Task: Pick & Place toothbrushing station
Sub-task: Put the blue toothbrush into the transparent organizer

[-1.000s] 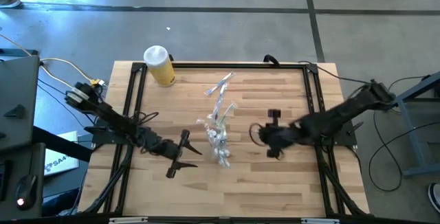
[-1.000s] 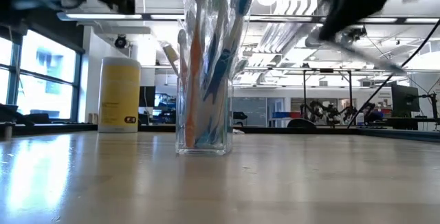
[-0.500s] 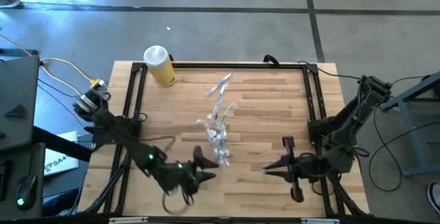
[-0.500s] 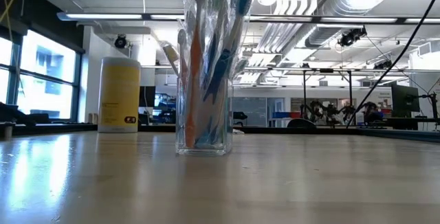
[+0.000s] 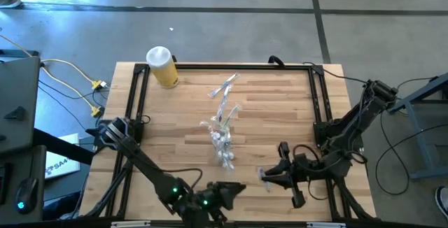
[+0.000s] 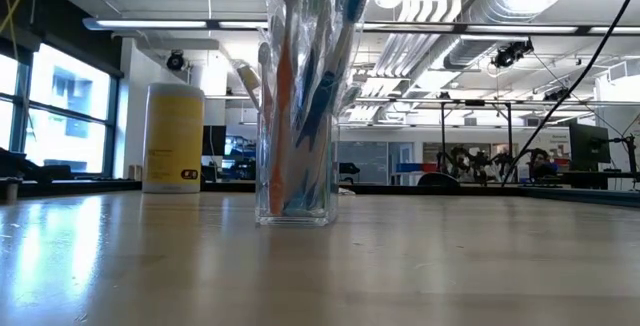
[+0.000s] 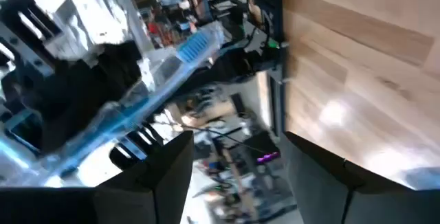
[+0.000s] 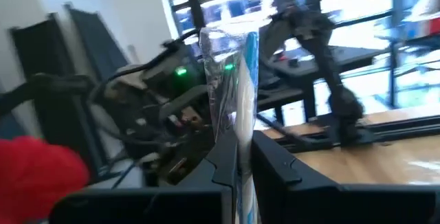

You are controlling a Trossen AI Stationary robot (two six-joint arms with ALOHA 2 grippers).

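Clear cup (image 6: 293,181) of toothbrushes (image 6: 310,76) upright near the middle of the worktop (image 5: 280,116), touched by neither arm. Yellow bottle (image 5: 162,67) well apart at the far left corner. Right pincer (image 5: 269,177) near the front right edge, clamped on a wrapped toothbrush (image 8: 237,93) standing up between its fingers. Left pincer (image 5: 234,188) at the front edge, fingers (image 7: 155,176) spread wide; a blue brush (image 7: 158,73) seemingly just past them, blurred, grip uncertain.
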